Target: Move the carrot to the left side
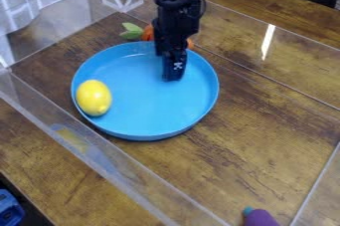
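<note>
One blue plate [139,106] sits on the brown wooden table [259,111], toward the table's far left part as the camera sees it. A yellow lemon [93,98] rests in the plate, close to its left rim. Behind the plate's far rim lies the carrot [153,34], orange with a green leafy top; the leaves point to the left and the orange part is to their right. The black gripper [174,63] comes down from the far side of the table, right at the carrot, and covers part of its orange body. Its jaws stand wide, with the dark fingertips reaching low over the plate's far edge and the orange showing behind and beside them. Whether a finger touches the carrot or the plate cannot be told from this angle. Well apart from all this, a purple object [259,217] with a bit of green at its tip lies near the table's near edge, cut off by the bottom of the view. A see-through wall [126,165] runs along the table's left side.
</note>
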You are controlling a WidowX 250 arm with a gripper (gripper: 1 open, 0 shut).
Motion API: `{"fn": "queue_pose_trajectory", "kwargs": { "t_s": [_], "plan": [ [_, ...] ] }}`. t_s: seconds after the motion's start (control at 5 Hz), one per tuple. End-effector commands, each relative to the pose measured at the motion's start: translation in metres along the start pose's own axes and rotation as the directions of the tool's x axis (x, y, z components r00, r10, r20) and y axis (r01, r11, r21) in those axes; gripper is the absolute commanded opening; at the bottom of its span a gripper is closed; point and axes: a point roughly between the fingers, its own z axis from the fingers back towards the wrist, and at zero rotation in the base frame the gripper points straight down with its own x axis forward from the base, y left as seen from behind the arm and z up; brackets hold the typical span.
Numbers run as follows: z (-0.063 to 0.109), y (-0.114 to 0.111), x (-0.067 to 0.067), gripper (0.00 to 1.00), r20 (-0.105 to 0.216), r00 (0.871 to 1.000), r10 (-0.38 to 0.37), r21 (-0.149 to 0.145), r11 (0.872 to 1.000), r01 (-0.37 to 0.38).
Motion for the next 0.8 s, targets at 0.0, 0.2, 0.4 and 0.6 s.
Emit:
{"fn": "queue_pose_trajectory", "kwargs": {
  "t_s": [0.0,0.2,0.4,0.6],
  "plan": [
    [0.007,0.000,0.016,1.00,0.049,0.992,-0.114,0.030,0.993,0.113],
    [0.000,-0.007,0.011,1.00,0.049,0.992,-0.115,0.029,0.993,0.114],
    [-0.006,-0.014,0.005,0.00,0.047,0.992,-0.117,0.029,0.993,0.116],
    [-0.006,-0.009,0.008,0.00,0.054,0.986,-0.160,0.026,0.987,0.159]
  ]
}}
